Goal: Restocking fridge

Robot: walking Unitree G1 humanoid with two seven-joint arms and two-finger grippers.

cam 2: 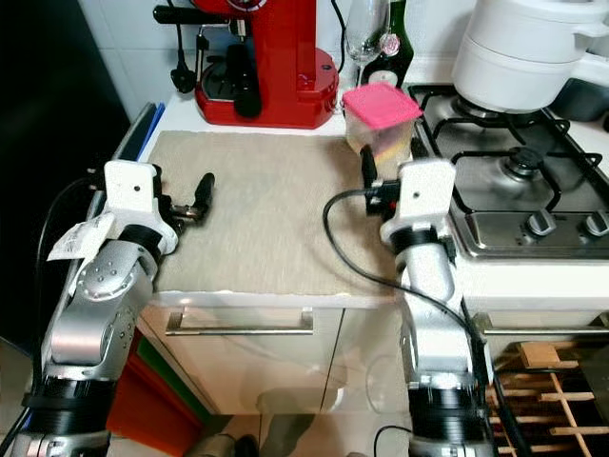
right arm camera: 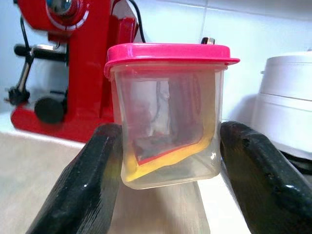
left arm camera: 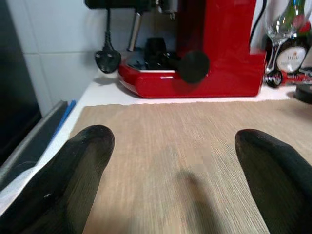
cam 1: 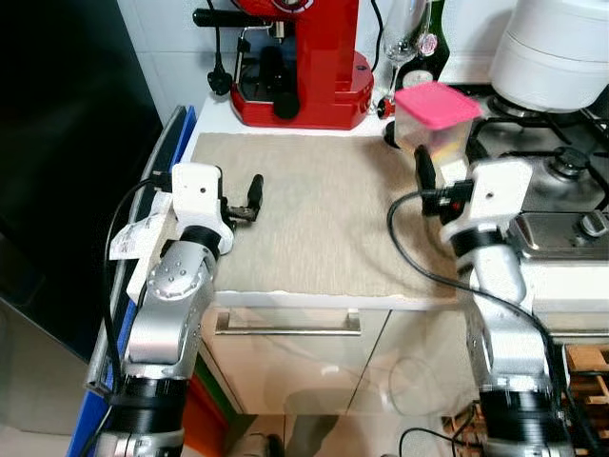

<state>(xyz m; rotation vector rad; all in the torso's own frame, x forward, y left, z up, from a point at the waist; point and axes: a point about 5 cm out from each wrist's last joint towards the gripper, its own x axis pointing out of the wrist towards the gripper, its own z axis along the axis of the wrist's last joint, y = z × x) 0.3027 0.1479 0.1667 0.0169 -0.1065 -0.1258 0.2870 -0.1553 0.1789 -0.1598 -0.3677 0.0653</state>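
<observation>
While the clear plastic box [right arm camera: 168, 129] with the pink lid [cam 2: 382, 103] is held up over the back corner of the woven tan mat [cam 1: 314, 214], just beside the stove [cam 2: 519, 181], the right gripper [right arm camera: 168, 185] has a black finger on each side of it. The fingers squeeze it. Something dark and yellow sits inside the box. The left gripper [left arm camera: 178, 170] hangs over the mat with rounded fingers wide apart, holding nothing. A shiny red coffee machine [cam 1: 304, 62] stands behind.
</observation>
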